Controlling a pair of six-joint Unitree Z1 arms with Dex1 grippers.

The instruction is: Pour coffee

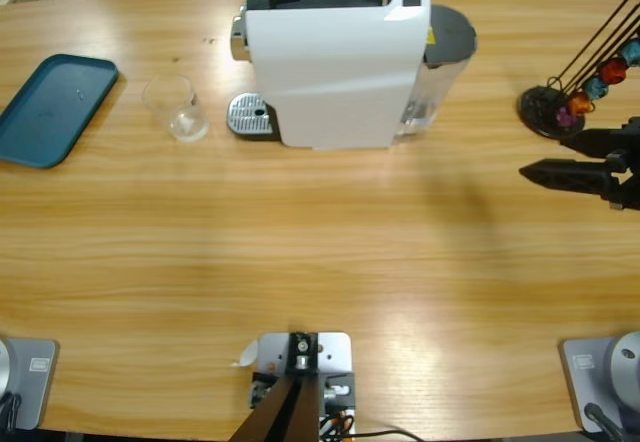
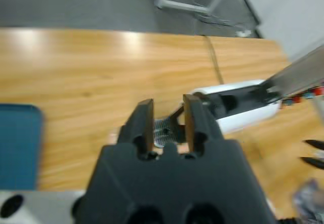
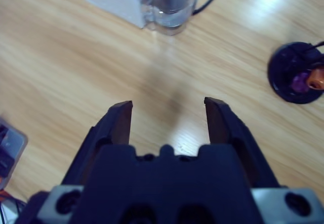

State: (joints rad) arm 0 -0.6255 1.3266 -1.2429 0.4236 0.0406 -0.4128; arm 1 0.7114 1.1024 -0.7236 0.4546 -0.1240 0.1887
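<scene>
Since the glass (image 1: 176, 107) stood empty at nine o'clock from the drip grate (image 1: 250, 116) rather than on it, the task was judged barely begun: the glass had yet to be set under the spout, a capsule loaded and coffee brewed. The tray (image 1: 52, 107), farther toward nine, held nothing. The machine (image 1: 335, 62) sat at twelve o'clock, its clear tank (image 3: 166, 3) apparently holding some water. The capsule stand (image 1: 556, 110) at three o'clock carried coloured pods. The left gripper (image 2: 168, 120) was seen narrowly parted and empty; the right gripper (image 3: 167, 115) was spread wide, nothing held.
</scene>
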